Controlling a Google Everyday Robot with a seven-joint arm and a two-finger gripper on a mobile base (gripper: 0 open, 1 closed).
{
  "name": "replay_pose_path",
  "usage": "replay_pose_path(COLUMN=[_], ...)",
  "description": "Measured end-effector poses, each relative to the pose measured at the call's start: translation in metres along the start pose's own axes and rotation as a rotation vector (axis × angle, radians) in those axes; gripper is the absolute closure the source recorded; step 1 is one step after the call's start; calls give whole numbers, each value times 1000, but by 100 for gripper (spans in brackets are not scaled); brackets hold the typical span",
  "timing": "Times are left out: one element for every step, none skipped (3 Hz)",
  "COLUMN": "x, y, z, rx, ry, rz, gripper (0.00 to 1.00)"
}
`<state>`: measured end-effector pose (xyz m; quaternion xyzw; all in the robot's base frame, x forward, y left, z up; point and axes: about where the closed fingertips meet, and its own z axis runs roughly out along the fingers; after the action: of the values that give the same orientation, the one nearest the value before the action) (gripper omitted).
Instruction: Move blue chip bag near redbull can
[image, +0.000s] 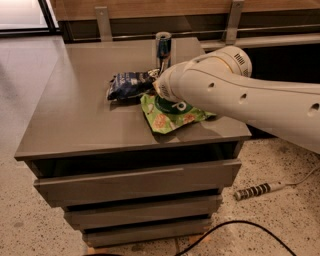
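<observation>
The blue chip bag (129, 84), dark navy with white lettering, lies on the grey tabletop (70, 120) at mid-back, its right end at my gripper (156, 77). The gripper is at the tip of my white arm (225, 92), which reaches in from the right, and it is opening at the bag's pale end. The arm's wrist hides most of the gripper. The redbull can (163, 49) stands upright at the back of the table, just behind and to the right of the bag, a short gap away.
A bright green snack bag (172, 114) lies flat under my wrist, right of centre. The table is a drawer unit with several drawers (135, 185). A wooden wall with metal brackets stands behind. A power strip (257, 190) and a black cable (235, 225) lie on the floor.
</observation>
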<state>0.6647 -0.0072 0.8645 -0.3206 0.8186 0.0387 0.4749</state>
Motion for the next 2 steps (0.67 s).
replay_pose_path(x=[-2, -2], y=[7, 20], z=[-7, -8], rx=[31, 32], ry=[8, 6], rz=[9, 13], gripper=[12, 0])
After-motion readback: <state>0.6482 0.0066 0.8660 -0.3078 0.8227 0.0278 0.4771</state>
